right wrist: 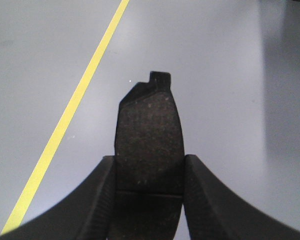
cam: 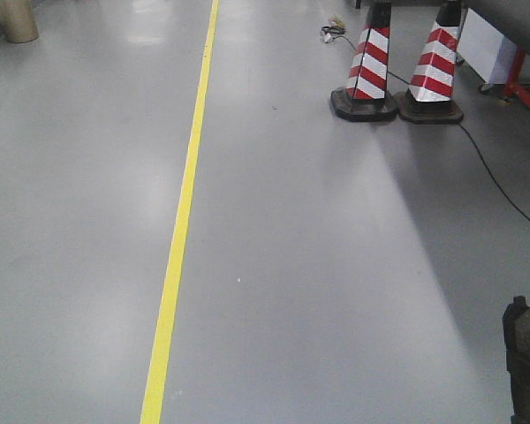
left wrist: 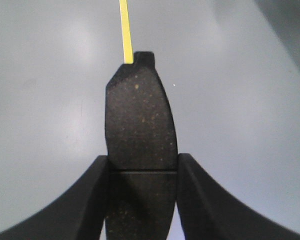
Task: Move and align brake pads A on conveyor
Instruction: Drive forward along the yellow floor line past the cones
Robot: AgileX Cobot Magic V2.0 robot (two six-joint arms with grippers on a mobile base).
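Left tool (left wrist: 142,159), pad (left wrist: 139,112), grey floor (left wrist: 45,100)

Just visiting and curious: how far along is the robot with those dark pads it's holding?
Done: both pickups. The left gripper is shut on one brake pad, the right gripper on a second brake pad. In hand: both pads are held over grey floor with a yellow line. Left: no conveyor is in view, so placing and aligning them is not yet done.

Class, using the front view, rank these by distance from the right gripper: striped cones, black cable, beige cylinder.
1. Black cable, trailing across the floor on the right.
2. Striped cones, ahead on the right.
3. Beige cylinder, far back left.
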